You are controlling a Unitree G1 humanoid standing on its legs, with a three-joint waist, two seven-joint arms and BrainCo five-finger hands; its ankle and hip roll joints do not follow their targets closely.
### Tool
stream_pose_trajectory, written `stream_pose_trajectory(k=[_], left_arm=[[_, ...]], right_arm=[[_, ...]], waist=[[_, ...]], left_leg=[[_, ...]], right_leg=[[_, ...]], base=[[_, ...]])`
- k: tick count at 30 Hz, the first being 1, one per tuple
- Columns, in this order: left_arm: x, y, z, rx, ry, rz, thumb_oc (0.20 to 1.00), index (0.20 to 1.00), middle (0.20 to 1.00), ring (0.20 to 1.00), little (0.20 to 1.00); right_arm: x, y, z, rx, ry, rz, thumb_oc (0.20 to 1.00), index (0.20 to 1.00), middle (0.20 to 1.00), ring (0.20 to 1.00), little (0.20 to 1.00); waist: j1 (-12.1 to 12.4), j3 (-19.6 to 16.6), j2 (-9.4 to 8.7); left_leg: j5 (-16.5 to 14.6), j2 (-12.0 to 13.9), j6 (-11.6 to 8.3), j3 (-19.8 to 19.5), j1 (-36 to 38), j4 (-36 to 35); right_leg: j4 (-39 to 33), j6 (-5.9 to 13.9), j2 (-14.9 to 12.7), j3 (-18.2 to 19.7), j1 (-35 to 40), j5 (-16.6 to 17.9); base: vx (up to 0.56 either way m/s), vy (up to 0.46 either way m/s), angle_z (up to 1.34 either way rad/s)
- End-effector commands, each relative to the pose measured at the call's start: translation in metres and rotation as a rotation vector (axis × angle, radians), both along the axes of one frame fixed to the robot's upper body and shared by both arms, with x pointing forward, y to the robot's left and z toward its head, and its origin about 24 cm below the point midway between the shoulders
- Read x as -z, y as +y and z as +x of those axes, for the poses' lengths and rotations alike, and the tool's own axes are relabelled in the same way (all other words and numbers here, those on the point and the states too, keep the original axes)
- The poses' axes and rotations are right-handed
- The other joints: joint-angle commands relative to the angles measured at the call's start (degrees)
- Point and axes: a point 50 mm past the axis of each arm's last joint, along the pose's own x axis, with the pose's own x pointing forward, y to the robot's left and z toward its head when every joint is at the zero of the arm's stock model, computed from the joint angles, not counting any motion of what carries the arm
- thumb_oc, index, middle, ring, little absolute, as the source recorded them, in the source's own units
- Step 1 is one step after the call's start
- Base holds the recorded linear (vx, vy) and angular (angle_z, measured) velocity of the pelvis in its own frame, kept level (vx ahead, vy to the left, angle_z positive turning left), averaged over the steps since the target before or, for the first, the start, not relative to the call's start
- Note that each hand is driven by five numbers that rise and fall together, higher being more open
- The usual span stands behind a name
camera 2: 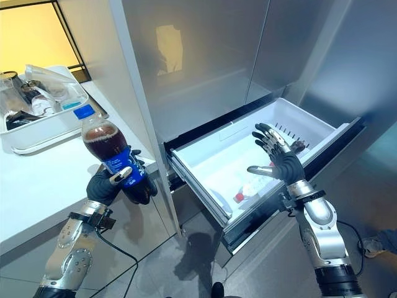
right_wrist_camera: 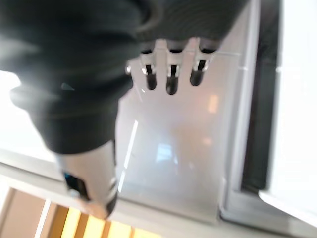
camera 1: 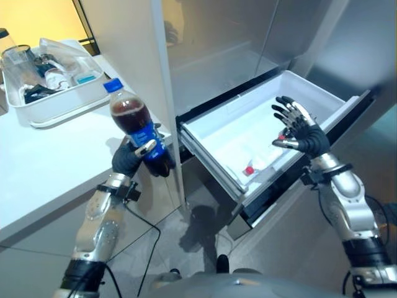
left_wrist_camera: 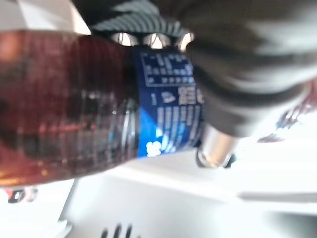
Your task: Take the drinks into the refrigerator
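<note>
My left hand [camera 1: 131, 159] is shut on a cola bottle [camera 1: 134, 121] with a blue cap and blue label, held upright above the white counter's edge, left of the refrigerator. In the left wrist view the cola bottle [left_wrist_camera: 89, 104] lies across my thumb [left_wrist_camera: 215, 146]. The refrigerator's white drawer [camera 1: 211, 124] stands pulled out. A small clear bottle with a red cap [camera 1: 255, 166] lies in its near corner. My right hand [camera 1: 304, 133] hovers open over the drawer's right part, fingers [right_wrist_camera: 171, 74] spread above its white floor.
A white tray [camera 1: 68, 93] with glasses and clear containers sits at the counter's [camera 1: 37, 167] back left. The refrigerator's steel door [camera 1: 217, 37] rises behind the drawer. Grey tiled floor [camera 1: 186, 248] lies below.
</note>
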Motion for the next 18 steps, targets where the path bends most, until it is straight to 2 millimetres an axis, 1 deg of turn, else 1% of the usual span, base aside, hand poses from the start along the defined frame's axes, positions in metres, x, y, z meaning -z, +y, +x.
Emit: stream_pose_trajectory(k=[1, 4, 6, 7, 8, 9, 10, 11, 12, 14, 16, 17, 18], left_arm=[[-0.054, -0.033, -0.006, 0.296, -0.244, 0.018, 0.200, 0.200, 0.200, 0.200, 0.200], [-0.060, -0.043, -0.010, 0.428, -0.233, 0.086, 0.200, 0.200, 0.200, 0.200, 0.200], [-0.059, -0.052, -0.010, 0.506, -0.209, 0.107, 0.200, 0.200, 0.200, 0.200, 0.200], [-0.059, -0.052, -0.010, 0.506, -0.209, 0.107, 0.200, 0.200, 0.200, 0.200, 0.200], [-0.065, -0.060, -0.011, 0.580, -0.215, 0.157, 0.200, 0.200, 0.200, 0.200, 0.200], [-0.065, -0.060, -0.011, 0.580, -0.215, 0.157, 0.200, 0.200, 0.200, 0.200, 0.200], [-0.066, -0.066, -0.013, 0.642, -0.204, 0.178, 0.200, 0.200, 0.200, 0.200, 0.200], [-0.066, -0.066, -0.013, 0.642, -0.204, 0.178, 0.200, 0.200, 0.200, 0.200, 0.200], [-0.065, -0.071, -0.011, 0.674, -0.192, 0.190, 0.200, 0.200, 0.200, 0.200, 0.200], [-0.062, -0.076, -0.010, 0.702, -0.170, 0.192, 0.200, 0.200, 0.200, 0.200, 0.200], [-0.062, -0.077, -0.009, 0.704, -0.166, 0.202, 0.200, 0.200, 0.200, 0.200, 0.200], [-0.062, -0.077, -0.009, 0.704, -0.166, 0.202, 0.200, 0.200, 0.200, 0.200, 0.200], [-0.062, -0.078, -0.010, 0.712, -0.163, 0.201, 0.200, 0.200, 0.200, 0.200, 0.200]], right_arm=[[-0.031, 0.011, 0.016, -0.177, -0.038, 0.000, 1.000, 1.000, 1.000, 1.000, 1.000], [-0.036, 0.026, 0.019, -0.315, 0.005, -0.031, 1.000, 1.000, 1.000, 1.000, 1.000], [-0.036, 0.038, 0.021, -0.405, 0.046, -0.010, 1.000, 1.000, 1.000, 1.000, 1.000], [-0.036, 0.038, 0.021, -0.405, 0.046, -0.010, 1.000, 1.000, 1.000, 1.000, 1.000], [-0.039, 0.050, 0.022, -0.486, 0.075, -0.009, 1.000, 1.000, 1.000, 1.000, 1.000], [-0.039, 0.050, 0.022, -0.487, 0.075, -0.009, 1.000, 1.000, 1.000, 1.000, 1.000], [-0.039, 0.065, 0.020, -0.585, 0.109, 0.024, 1.000, 1.000, 1.000, 1.000, 1.000], [-0.039, 0.065, 0.020, -0.585, 0.109, 0.024, 1.000, 1.000, 1.000, 1.000, 1.000], [-0.043, 0.082, 0.016, -0.684, 0.124, 0.032, 1.000, 1.000, 1.000, 1.000, 1.000], [-0.047, 0.098, 0.013, -0.762, 0.121, 0.050, 1.000, 1.000, 1.000, 1.000, 1.000], [-0.053, 0.108, 0.010, -0.806, 0.103, 0.051, 1.000, 1.000, 1.000, 1.000, 1.000], [-0.053, 0.108, 0.010, -0.806, 0.103, 0.051, 1.000, 1.000, 1.000, 1.000, 1.000], [-0.054, 0.112, 0.009, -0.824, 0.101, 0.066, 1.000, 1.000, 1.000, 1.000, 1.000]], waist=[[1.6, -2.9, -0.90], [1.6, -2.8, -1.13], [1.6, -2.7, -1.16], [1.6, -2.7, -1.16], [1.6, -2.7, -1.23], [1.6, -2.6, -1.23], [1.7, -2.6, -1.28], [1.7, -2.6, -1.28], [1.8, -2.6, -1.27], [1.9, -2.5, -1.19], [2.1, -2.5, -1.09], [2.0, -2.5, -1.09], [2.1, -2.5, -1.04]], left_leg=[[-4.7, -0.6, 1.09, -1.8, 2.2, 0.1], [-4.4, -0.6, 0.84, -1.7, 2.2, 0.1], [-4.2, -0.6, 0.71, -1.7, 2.2, 0.1], [-4.2, -0.6, 0.71, -1.7, 2.2, 0.1], [-4.1, -0.6, 0.60, -1.7, 2.1, 0.1], [-4.1, -0.6, 0.60, -1.7, 2.1, 0.1], [-4.0, -0.6, 0.54, -1.8, 2.2, 0.1], [-4.0, -0.6, 0.54, -1.8, 2.2, 0.1], [-3.8, -0.5, 0.51, -1.9, 2.1, 0.1], [-3.7, -0.6, 0.50, -1.8, 2.0, 0.1], [-3.6, -0.6, 0.49, -1.8, 2.0, 0.1], [-3.6, -0.6, 0.49, -1.8, 2.0, 0.1], [-3.6, -0.7, 0.50, -1.9, 2.0, 0.1]], right_leg=[[7.4, 5.21, -2.4, -1.8, 0.7, -4.3], [7.4, 5.32, -2.3, -1.8, 0.6, -4.1], [7.6, 5.36, -2.4, -1.9, 0.5, -4.1], [7.6, 5.36, -2.4, -1.9, 0.5, -4.1], [7.7, 5.44, -2.4, -1.9, 0.5, -4.1], [7.7, 5.44, -2.4, -1.9, 0.5, -4.1], [7.7, 5.53, -2.5, -2.0, 0.5, -4.1], [7.7, 5.53, -2.5, -2.0, 0.5, -4.1], [7.8, 5.55, -2.5, -2.0, 0.5, -4.1], [7.8, 5.63, -2.5, -2.0, 0.4, -4.1], [7.8, 5.67, -2.5, -2.1, 0.4, -4.0], [7.8, 5.67, -2.5, -2.1, 0.4, -4.0], [7.7, 5.69, -2.6, -2.1, 0.4, -4.0]], base=[[-0.03, -0.021, -0.02], [-0.03, -0.021, 0.00], [0.00, 0.000, 0.00], [-0.03, -0.016, 0.00], [0.00, 0.000, 0.00], [-0.03, -0.019, -0.02], [0.00, 0.000, 0.00], [0.00, 0.000, 0.00], [0.00, 0.000, 0.00], [-0.02, -0.005, 0.00], [0.00, 0.000, 0.00], [0.00, 0.000, 0.00], [0.00, 0.000, 0.00]])
